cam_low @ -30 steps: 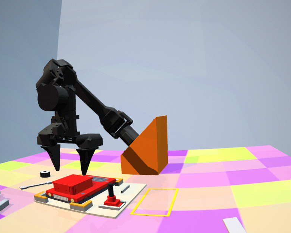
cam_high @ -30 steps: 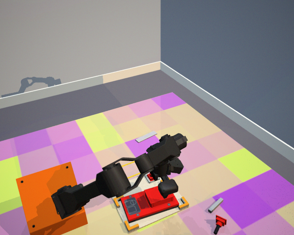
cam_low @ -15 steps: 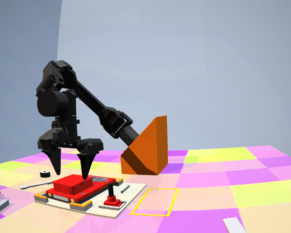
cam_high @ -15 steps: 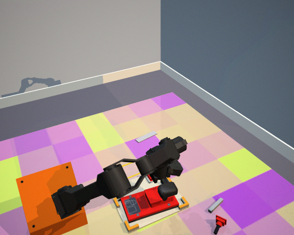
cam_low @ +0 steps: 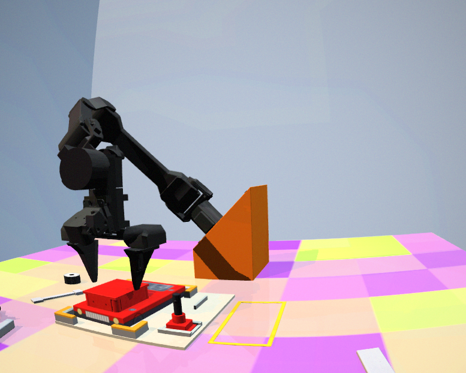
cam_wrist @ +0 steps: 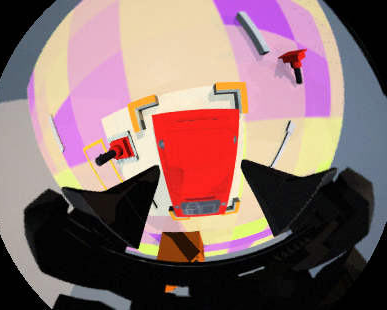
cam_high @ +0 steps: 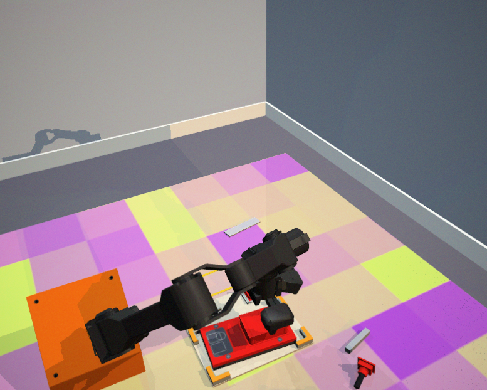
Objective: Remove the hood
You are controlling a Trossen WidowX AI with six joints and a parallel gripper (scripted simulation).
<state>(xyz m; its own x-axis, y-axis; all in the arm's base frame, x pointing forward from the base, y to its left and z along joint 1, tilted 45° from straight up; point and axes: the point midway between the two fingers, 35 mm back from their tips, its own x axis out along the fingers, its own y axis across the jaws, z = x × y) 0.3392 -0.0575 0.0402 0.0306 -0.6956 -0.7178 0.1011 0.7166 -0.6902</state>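
The hood (cam_high: 252, 329) (cam_low: 110, 288) (cam_wrist: 197, 145) is a raised red block on the front of the red toy car (cam_high: 244, 347) (cam_low: 167, 296). The car sits on a cream plate (cam_low: 219, 301) between orange corner blocks. My gripper (cam_low: 115, 285) (cam_wrist: 201, 166) is wide open and empty, pointing down over the car. Its fingertips hang close to the height of the hood's top, one towards each long side; whether either touches is not clear. In the top view the arm hides most of the fingers. The marked area is a yellow outline (cam_low: 277, 323) (cam_wrist: 93, 145) beside the plate, with nothing in it.
A red part (cam_low: 180, 319) (cam_wrist: 123, 149) with a black post stands on the plate, between car and outline. Around the plate lie a black wheel (cam_low: 71, 278), a thin grey tool (cam_low: 56, 297), a grey bar (cam_high: 356, 340) and another red piece (cam_high: 365, 366). The arm's orange base (cam_low: 229, 240) stands behind.
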